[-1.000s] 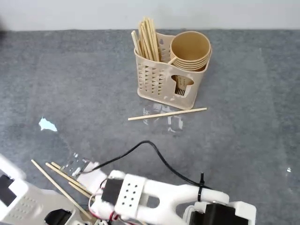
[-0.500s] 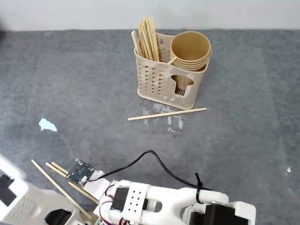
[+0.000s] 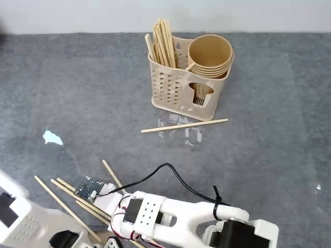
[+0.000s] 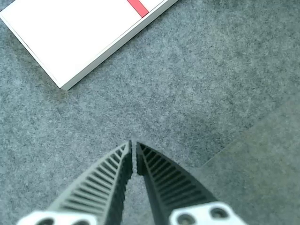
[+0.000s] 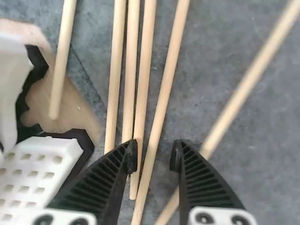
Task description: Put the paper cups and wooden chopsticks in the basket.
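Since before, my right claw (image 5: pixel 153 157) has slid over the loose wooden chopsticks (image 5: pixel 140 70), a bit open around one to pinch it. My left claw (image 4: pixel 135 151) is squeezed tight. The basket (image 3: pixel 178 90) stands well apart.

At 12 o'clock on the bench (image 3: pixel 269 155) the basket (image 3: pixel 181 101) is the one tall obstacle. Upright chopsticks (image 3: pixel 163 41) fill its 9 o'clock compartment and paper cups (image 3: pixel 210 54) its 3 o'clock one. A single chopstick (image 3: pixel 184 125) lies just off its 6 o'clock side. Flat open bench spreads at 3 and 9 o'clock. Near 7 o'clock loose chopsticks (image 3: pixel 62 204) crowd the surface, with a black cable (image 3: pixel 165 165) arching beside them. The right end effector (image 5: pixel 152 157) straddles one stick, its neighbours tight alongside.
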Controlling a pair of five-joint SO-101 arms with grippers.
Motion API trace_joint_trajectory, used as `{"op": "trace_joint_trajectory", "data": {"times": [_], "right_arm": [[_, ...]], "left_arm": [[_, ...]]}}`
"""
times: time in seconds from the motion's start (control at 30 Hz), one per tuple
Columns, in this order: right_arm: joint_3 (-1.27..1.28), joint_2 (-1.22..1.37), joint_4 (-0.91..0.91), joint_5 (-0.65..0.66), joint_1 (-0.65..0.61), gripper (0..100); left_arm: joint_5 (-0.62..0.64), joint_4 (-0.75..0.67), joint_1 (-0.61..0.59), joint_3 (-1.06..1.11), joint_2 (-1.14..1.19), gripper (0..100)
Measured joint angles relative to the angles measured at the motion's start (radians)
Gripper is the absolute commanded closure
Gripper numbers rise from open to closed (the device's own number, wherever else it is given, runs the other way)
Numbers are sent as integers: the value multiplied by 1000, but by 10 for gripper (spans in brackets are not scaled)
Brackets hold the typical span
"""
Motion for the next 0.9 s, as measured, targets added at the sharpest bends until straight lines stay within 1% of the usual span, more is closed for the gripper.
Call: {"op": "trace_joint_trajectory", "data": {"times": [0.1, 0.2, 0.33, 0.43, 0.6, 0.73, 0.87, 0.9], "right_arm": [[-44, 26, 54, 11, 15, 858], [-89, 49, 107, 17, 61, 858], [-112, 52, 161, 35, 120, 858], [-117, 54, 193, 55, 141, 858], [-117, 52, 230, 58, 137, 859], [-115, -11, 253, 58, 89, 868], [-115, -100, 282, 44, 37, 998], [-114, -118, 284, 32, 26, 976]], "left_arm": [[0, 0, 0, 0, 0, 985], [0, 0, 0, 0, 0, 985], [0, 0, 0, 0, 0, 985], [0, 0, 0, 0, 0, 985], [0, 0, 0, 0, 0, 985], [0, 0, 0, 0, 0, 985], [0, 0, 0, 0, 0, 985], [0, 0, 0, 0, 0, 985]]}}
